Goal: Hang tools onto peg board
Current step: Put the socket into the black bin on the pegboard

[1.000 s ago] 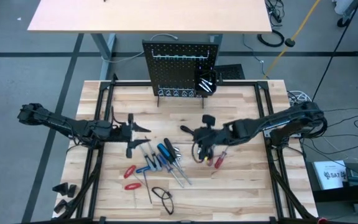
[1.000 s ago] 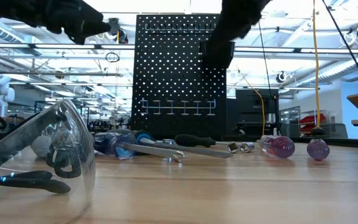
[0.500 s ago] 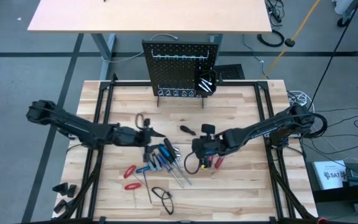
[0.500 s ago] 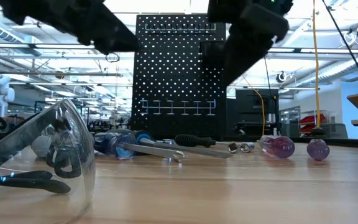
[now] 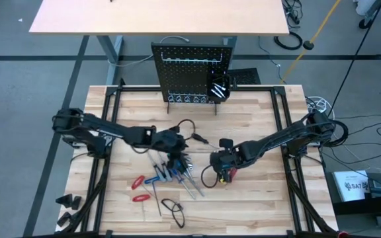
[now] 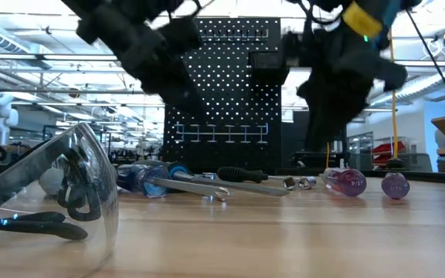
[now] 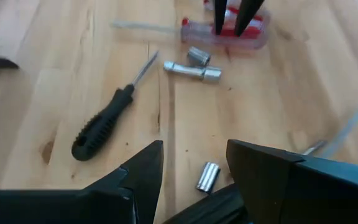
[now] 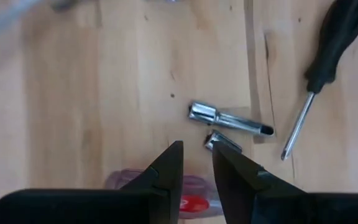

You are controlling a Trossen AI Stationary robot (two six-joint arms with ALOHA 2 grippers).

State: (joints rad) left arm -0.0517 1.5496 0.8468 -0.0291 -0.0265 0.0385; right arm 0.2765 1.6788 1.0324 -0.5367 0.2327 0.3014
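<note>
Tools (image 5: 167, 173): high view, heaped mid-table toward the front edge; peg board (image 5: 192, 71) at the back edge. Left gripper (image 5: 179, 151) above the heap, right gripper (image 5: 222, 173) over the red driver (image 5: 231, 173).
Low view: arms above tools.
L wrist: jaws apart, empty; black driver (image 7: 104, 124) stiff, light; grab the ribbed handle.
R wrist: jaws narrowly apart, nothing held; bits (image 8: 229, 119) small, slippery.

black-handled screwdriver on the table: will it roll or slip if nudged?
The black-handled screwdriver lies flat on bare wood, and its rounded handle looks apt to roll sideways. The ribbed grip probably resists slipping. The thin shaft looks stiff, so it should pivot as one piece.
</note>
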